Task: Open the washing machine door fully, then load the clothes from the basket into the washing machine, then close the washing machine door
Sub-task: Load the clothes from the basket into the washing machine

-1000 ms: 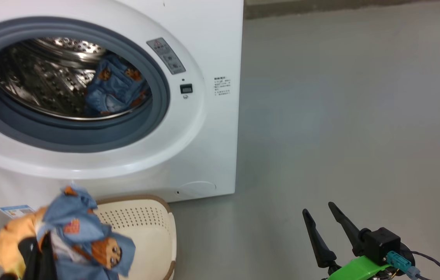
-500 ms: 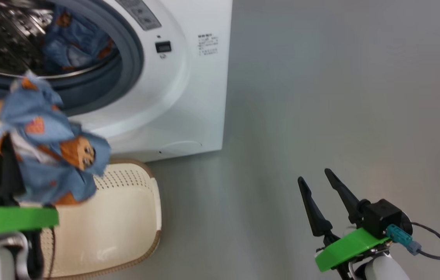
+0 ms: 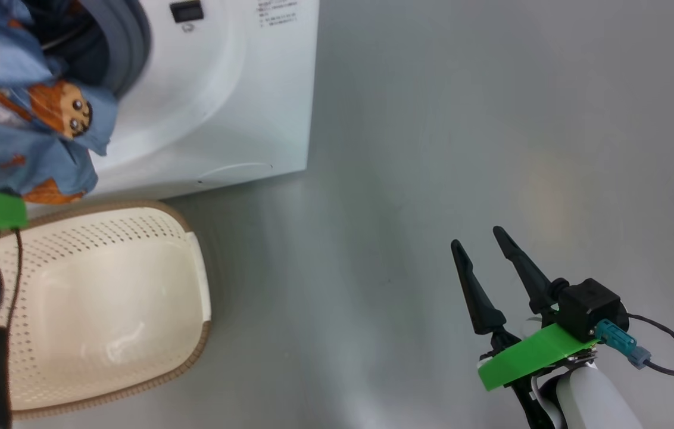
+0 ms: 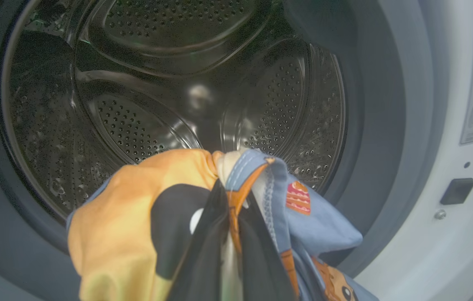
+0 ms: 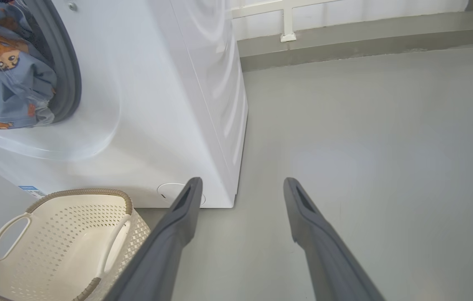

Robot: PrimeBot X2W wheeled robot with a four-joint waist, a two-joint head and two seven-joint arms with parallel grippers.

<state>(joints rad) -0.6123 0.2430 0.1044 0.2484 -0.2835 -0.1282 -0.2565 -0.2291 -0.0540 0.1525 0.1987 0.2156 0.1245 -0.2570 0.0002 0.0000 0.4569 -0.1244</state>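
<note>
My left gripper [image 4: 230, 190] is shut on the clothes [image 4: 136, 225], a bunch of orange and light blue printed fabric. It holds them up in front of the washing machine's [image 4: 449, 251] round opening, before the steel drum [image 4: 157, 83]. In the head view the clothes [image 3: 21, 131] hang at the upper left over the grey gasket [image 3: 128, 47]. Below them stands the basket [image 3: 105, 207], its inside bare. My right gripper [image 3: 477, 237] is open and holds nothing, low over the floor to the right. The washing machine door is out of view.
Grey floor [image 3: 462, 119] stretches to the right of the washing machine [image 5: 157, 104]. The basket [image 5: 52, 251] stands against the machine's front, beside a round flap [image 5: 169, 190]. A low wall ledge [image 5: 366, 33] runs along the back.
The head camera has tilted down and shifted. My left gripper has lifted the bunch of clothes from over the basket up to the drum opening. The right gripper stays open in place.
</note>
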